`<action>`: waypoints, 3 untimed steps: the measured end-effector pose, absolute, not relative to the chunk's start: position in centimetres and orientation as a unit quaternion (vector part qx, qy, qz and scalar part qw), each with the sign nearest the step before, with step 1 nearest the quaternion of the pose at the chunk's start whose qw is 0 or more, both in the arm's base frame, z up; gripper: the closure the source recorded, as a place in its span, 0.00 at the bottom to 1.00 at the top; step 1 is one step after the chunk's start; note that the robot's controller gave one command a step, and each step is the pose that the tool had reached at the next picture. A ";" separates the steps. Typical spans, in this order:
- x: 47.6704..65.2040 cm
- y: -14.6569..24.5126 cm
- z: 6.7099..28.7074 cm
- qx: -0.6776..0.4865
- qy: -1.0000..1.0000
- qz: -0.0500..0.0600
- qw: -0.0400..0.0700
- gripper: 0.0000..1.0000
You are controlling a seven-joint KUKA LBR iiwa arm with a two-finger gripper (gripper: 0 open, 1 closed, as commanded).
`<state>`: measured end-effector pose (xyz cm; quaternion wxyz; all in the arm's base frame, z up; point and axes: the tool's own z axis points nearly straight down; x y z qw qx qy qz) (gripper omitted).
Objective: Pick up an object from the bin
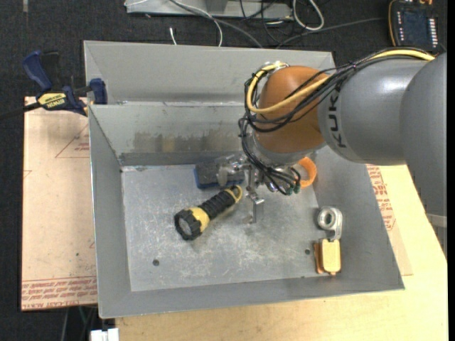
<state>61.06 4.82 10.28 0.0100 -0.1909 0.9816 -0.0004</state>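
Reaching in from the right, the grey arm (pixel 387 112), lettered "KU" in black on its side, is hanging its gripper (pixel 253 209) over the middle of the grey metal bin (pixel 106 190). Its fingers are standing wide apart, with nothing between them, just beside the tail end of a black-and-yellow flashlight (pixel 207 214) that is lying slantwise on the bin floor. A blue-grey block (pixel 208 175) is lying behind the flashlight. A silver ring (pixel 328 219) and a tan-orange piece (pixel 328 256) are lying near the right wall.
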 end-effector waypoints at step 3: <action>63.0 6.0 7.2 -0.342 0.940 -0.002 0.014 1.00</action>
